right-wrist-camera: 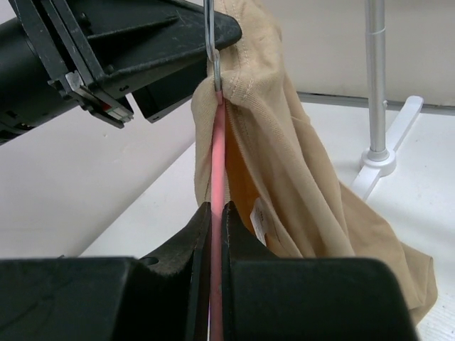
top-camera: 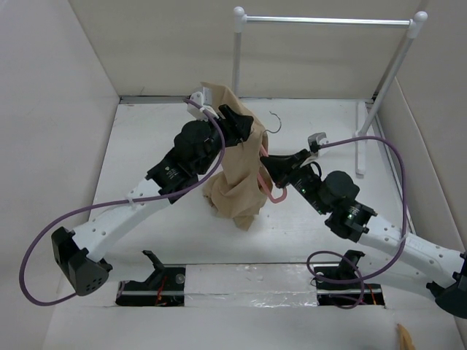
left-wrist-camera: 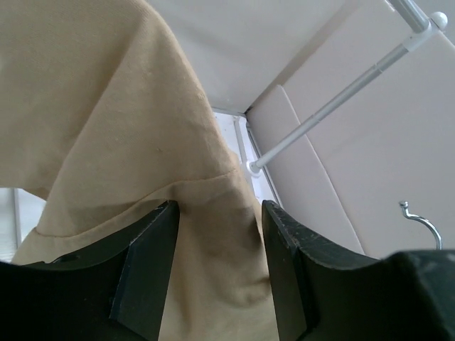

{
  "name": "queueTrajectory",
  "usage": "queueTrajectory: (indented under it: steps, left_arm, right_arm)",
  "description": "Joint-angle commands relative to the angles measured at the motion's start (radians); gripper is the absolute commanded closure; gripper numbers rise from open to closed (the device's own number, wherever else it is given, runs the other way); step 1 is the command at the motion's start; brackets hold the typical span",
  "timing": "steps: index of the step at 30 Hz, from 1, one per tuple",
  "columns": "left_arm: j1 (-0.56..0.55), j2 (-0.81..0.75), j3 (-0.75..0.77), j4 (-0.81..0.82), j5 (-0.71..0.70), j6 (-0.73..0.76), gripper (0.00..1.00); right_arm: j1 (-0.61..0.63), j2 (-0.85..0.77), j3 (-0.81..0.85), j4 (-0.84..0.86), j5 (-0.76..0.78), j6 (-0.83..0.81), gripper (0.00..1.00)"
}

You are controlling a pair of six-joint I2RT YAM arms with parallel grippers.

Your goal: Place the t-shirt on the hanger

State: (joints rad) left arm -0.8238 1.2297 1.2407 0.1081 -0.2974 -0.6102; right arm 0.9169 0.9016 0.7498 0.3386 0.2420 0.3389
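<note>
High above the white table (top-camera: 146, 146) before the rack (top-camera: 328, 20), the right gripper (right-wrist-camera: 214, 207) clamps the hanger (right-wrist-camera: 217, 142); the left gripper (left-wrist-camera: 220, 213) has its fingers apart at the t-shirt (left-wrist-camera: 106, 106).

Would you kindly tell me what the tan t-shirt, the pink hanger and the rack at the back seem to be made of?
Tan t-shirt: soft matte knit, likely cotton; it drapes in folds with a stitched hem. Thin salmon-pink hanger: smooth, faintly glossy, plastic or coated wire; its silver hook looks like bare metal. Rack: shiny metal rail on white posts, painted or plastic.
</note>
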Motion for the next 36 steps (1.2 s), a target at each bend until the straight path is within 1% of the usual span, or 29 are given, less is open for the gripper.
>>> queueTrajectory:
  steps: [1,2,4,6,9,10,12,17,21,23,24,26,27,29,31,33,34,35,36]
  left_arm:
    - [-0.005,-0.036,0.023,0.007,-0.052,-0.014,0.53]
    - [-0.005,-0.039,0.022,0.005,-0.055,-0.014,0.53]
    - [-0.005,-0.044,-0.01,0.039,-0.049,-0.023,0.47]
    - [-0.005,-0.029,-0.004,0.048,-0.023,-0.026,0.43]
    - [-0.005,0.027,0.046,0.031,0.003,-0.028,0.43]
    - [-0.005,0.031,0.028,0.045,0.007,-0.034,0.45]
    - [-0.005,0.022,-0.007,0.119,0.012,-0.054,0.52]
    - [-0.005,0.037,-0.033,0.166,0.018,-0.069,0.55]
    - [-0.005,0.033,-0.078,0.211,0.026,-0.1,0.59]
    - [-0.005,0.014,-0.127,0.261,0.032,-0.108,0.63]
    - [-0.005,0.01,-0.136,0.272,0.04,-0.109,0.74]
    - [-0.005,-0.001,-0.133,0.259,0.037,-0.106,0.84]
    - [-0.005,-0.004,-0.132,0.252,0.034,-0.105,0.92]
    - [-0.005,-0.024,-0.147,0.261,0.032,-0.105,1.0]
    - [-0.005,-0.035,-0.161,0.271,0.04,-0.103,1.0]
    - [-0.005,-0.038,-0.146,0.245,0.034,-0.091,1.0]
    - [-0.005,-0.045,-0.141,0.236,0.032,-0.088,1.0]
    - [-0.005,-0.053,-0.148,0.239,0.029,-0.086,1.0]
    - [-0.005,-0.064,-0.158,0.248,0.033,-0.086,1.0]
  right_arm:
    - [0.014,-0.035,0.033,0.076,0.049,-0.028,1.0]
    - [0.014,-0.032,0.034,0.077,0.055,-0.034,1.0]
    - [0.014,-0.024,0.049,0.063,0.053,-0.047,1.0]
    - [0.014,-0.018,0.054,0.069,0.039,-0.051,1.0]
    - [0.014,0.014,0.068,0.079,0.014,-0.052,1.0]
    - [0.014,0.026,0.078,0.079,0.014,-0.058,1.0]
    - [0.043,0.039,0.085,0.083,0.036,-0.069,1.0]
    - [0.056,0.077,0.105,0.096,0.048,-0.081,1.0]
    - [0.066,0.114,0.109,0.118,0.063,-0.089,1.0]
    - [0.076,0.123,0.111,0.128,0.063,-0.089,1.0]
    - [0.076,0.129,0.112,0.126,0.065,-0.089,1.0]
    - [0.076,0.134,0.114,0.128,0.072,-0.089,1.0]
    - [0.076,0.138,0.114,0.135,0.074,-0.087,1.0]
    - [0.076,0.151,0.114,0.135,0.071,-0.087,1.0]
    - [0.076,0.152,0.112,0.129,0.068,-0.081,1.0]
    - [0.076,0.143,0.108,0.117,0.069,-0.077,1.0]
    - [0.076,0.138,0.108,0.108,0.072,-0.072,0.96]
    - [0.076,0.126,0.109,0.096,0.066,-0.069,0.9]
    - [0.076,0.117,0.114,0.058,0.053,-0.067,0.8]
